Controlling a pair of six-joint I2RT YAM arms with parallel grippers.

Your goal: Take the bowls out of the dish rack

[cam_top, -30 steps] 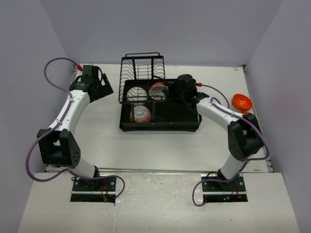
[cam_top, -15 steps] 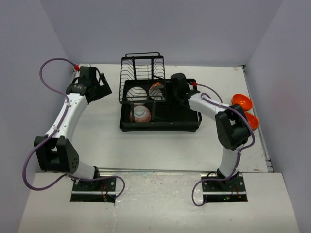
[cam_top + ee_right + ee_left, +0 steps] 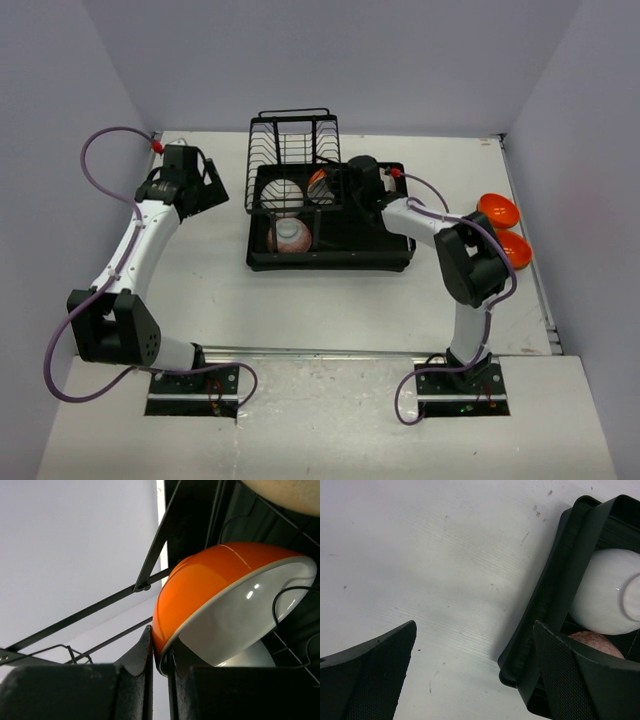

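Item: orange bowl [image 3: 200, 585], white inside, tilted, its rim pinched between the two fingers of the right hand [image 3: 161, 656] directly below it. Behind: black wires of the dish rack [image 3: 156, 550]. Above right: edge of a pale bowl [image 3: 295, 492].

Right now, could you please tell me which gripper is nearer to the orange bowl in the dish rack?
Right. The right gripper pinches the orange bowl by the rim; the left gripper hangs open over the table left of the dish rack.

Six bowls [image 3: 288, 235], one dish rack [image 3: 330, 263], two arms [image 3: 140, 235]
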